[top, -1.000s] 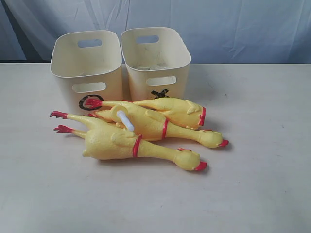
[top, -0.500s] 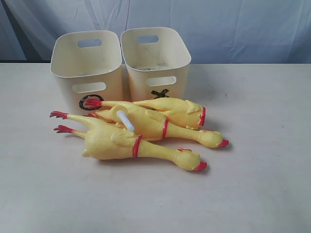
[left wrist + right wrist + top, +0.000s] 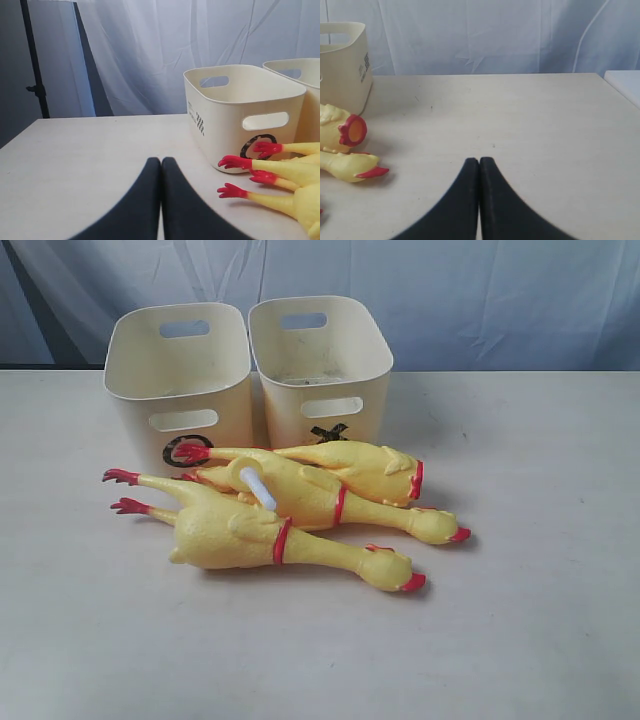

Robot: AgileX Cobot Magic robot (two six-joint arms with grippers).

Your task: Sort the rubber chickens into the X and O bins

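Three yellow rubber chickens lie piled on the table in front of the bins, heads to the right: the nearest one, a middle one and a back one. The O bin stands at the left and the X bin at the right, both upright. Red chicken feet lie against the O bin in the left wrist view. My left gripper is shut with nothing in it, short of those feet. My right gripper is shut and holds nothing, apart from a chicken head. Neither gripper shows in the exterior view.
A small white tube sticks out of the middle chicken's body. A pale curtain hangs behind the table. A dark stand pole rises beyond the table's far left. The table edge runs at the right.
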